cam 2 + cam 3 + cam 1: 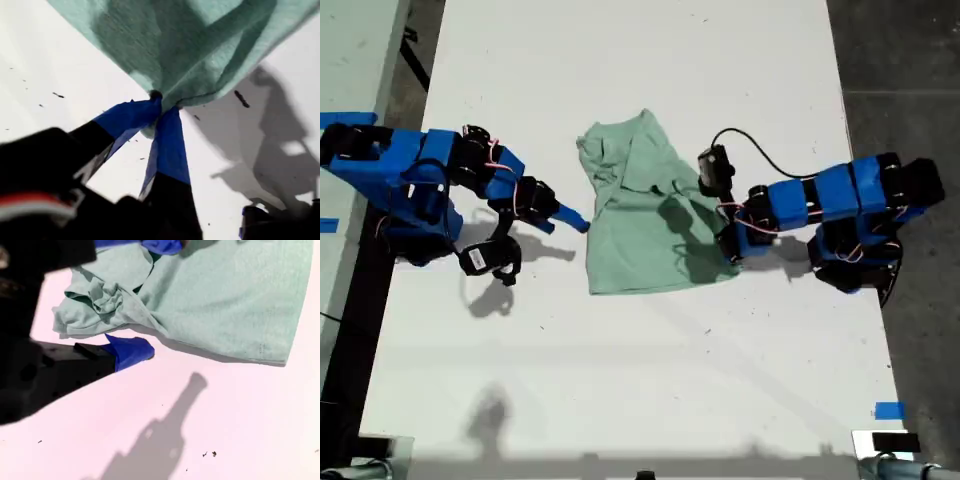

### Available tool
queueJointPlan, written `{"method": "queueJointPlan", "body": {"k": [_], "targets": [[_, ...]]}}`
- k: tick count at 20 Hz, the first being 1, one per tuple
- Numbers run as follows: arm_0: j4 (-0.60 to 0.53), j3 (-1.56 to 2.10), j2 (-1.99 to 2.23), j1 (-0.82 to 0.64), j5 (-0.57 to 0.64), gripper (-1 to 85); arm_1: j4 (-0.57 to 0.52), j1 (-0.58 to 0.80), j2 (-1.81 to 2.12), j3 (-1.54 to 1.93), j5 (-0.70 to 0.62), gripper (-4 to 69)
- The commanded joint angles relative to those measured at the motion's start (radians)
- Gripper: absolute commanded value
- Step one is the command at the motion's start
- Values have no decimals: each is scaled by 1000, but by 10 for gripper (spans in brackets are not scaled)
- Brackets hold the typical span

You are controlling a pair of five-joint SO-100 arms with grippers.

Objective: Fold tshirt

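The tshirt [638, 225] is lying near the middle of the white surface [620, 380], between the two blue arms, partly folded: its lower part is lying fairly flat with a straight hem toward the bottom of the exterior view, while its upper part is narrowing and bunching into folds. My first gripper [728, 243] is reaching in from the exterior view's right and is meeting the garment at its right edge, low down. Seen along that arm, my first gripper [159, 102] is pinching the cloth, its blue fingers [170, 140] closing together on a small gather of the edge, and the tshirt [190, 45] is pulling up from that spot in taut creases, throwing a shadow on the surface beneath. My second gripper [572, 219] is coming in from the exterior view's left and is sitting just beside the garment's left edge, a blue tip pointing at it. In its own camera my second gripper [150, 297] is standing wide, one of its fingers [132, 351] hanging above the bare surface just short of the crumpled sleeve and the other showing over the cloth, with nothing gripped between them; the tshirt [225, 305] is spreading flat away from that bunched part. A scrap of blue tape [888, 410] is sticking to the surface at the exterior view's lower right.
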Motion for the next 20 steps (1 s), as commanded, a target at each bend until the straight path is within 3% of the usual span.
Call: {"method": "queueJointPlan", "body": {"k": [1,8,9,10,11,14,18,20], "targets": [[-3,-25,6,18,-14,290,29,-32,-46,-202,17,-8],[2,-25,6,52,-43,290,67,-110,-650,-853,5,14],[2,-25,6,57,-49,296,72,-109,-724,-896,17,97],[2,-25,6,61,-51,302,71,-104,-767,-911,20,318],[2,-25,6,63,-51,302,75,-100,-779,-911,17,362],[6,-28,6,67,-54,303,169,-91,-732,-930,18,326],[26,-37,12,74,-67,305,446,-91,-612,-1131,-17,296],[26,-40,12,80,-72,307,466,-91,-505,-1146,-41,285]]}}
